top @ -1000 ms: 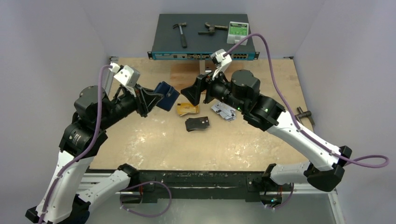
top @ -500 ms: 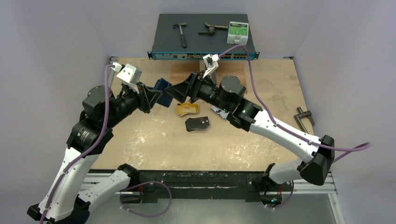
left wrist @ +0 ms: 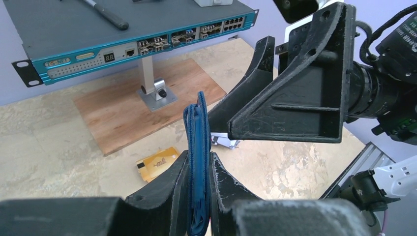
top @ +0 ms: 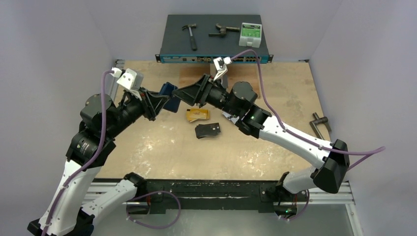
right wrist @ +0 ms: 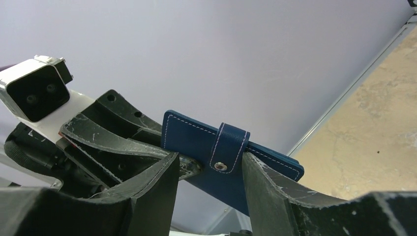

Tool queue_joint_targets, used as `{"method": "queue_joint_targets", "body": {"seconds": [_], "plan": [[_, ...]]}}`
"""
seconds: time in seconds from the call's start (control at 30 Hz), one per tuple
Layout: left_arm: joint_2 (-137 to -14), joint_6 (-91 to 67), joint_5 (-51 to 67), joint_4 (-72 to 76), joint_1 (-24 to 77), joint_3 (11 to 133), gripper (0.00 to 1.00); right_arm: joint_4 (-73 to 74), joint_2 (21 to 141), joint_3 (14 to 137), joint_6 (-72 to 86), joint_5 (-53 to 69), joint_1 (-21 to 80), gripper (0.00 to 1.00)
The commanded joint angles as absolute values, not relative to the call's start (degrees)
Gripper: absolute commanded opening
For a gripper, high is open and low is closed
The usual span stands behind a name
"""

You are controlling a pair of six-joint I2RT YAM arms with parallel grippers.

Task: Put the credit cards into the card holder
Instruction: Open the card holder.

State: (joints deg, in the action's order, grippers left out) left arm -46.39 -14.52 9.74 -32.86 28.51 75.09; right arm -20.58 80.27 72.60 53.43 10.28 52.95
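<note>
My left gripper (top: 164, 101) is shut on the navy card holder (top: 170, 94), which it holds edge-up above the table (left wrist: 198, 147). My right gripper (top: 180, 94) meets it from the right. Its jaws stand open on either side of the holder's snap tab (right wrist: 227, 147); the right finger touches the tab and the left finger is apart from it. On the table below lie a gold credit card (top: 197, 115), a black one (top: 207, 130) and silver ones (top: 230, 116) partly hidden under the right arm. The left wrist view also shows the gold card (left wrist: 157, 163).
A network switch (top: 214, 37) at the back carries a hammer (top: 190, 35), a dark tool (top: 221, 32) and a white box (top: 251, 33). A wooden plate (top: 194, 76) with a metal post lies before it. A dark clamp (top: 320, 121) sits at the right edge.
My right gripper has swung left from above the cards to the card holder and narrowed its jaws around the snap tab. The left gripper has kept hold of the holder.
</note>
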Motion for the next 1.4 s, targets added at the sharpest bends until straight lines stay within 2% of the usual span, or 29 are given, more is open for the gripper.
{"method": "queue_joint_targets", "body": {"seconds": [0.0, 0.37, 0.67, 0.9, 1.1, 1.37], "plan": [[-45.98, -16.79, 14.49, -28.32, 28.42, 76.88, 0.00, -24.67, 79.78, 70.61, 56.76, 12.18, 53.22, 0.48], [-45.34, -18.08, 17.94, -27.85, 27.83, 76.83, 0.00, -44.55, 80.03, 62.04, 66.35, 15.44, 52.75, 0.33], [-44.69, -18.93, 18.80, -27.95, 27.65, 75.90, 0.00, -56.31, 78.66, 57.27, 71.63, 14.93, 50.37, 0.32], [-44.25, -19.40, 19.48, -27.82, 27.37, 74.96, 0.00, -70.45, 83.51, 56.38, 79.01, 15.98, 49.77, 0.30], [-43.97, -19.29, 19.92, -27.41, 27.26, 74.47, 0.00, -68.91, 84.88, 57.98, 79.28, 18.02, 49.92, 0.29], [-43.95, -20.21, 20.85, -26.72, 27.11, 73.66, 0.00, -74.40, 88.53, 59.52, 81.87, 19.28, 51.45, 0.24]]}}
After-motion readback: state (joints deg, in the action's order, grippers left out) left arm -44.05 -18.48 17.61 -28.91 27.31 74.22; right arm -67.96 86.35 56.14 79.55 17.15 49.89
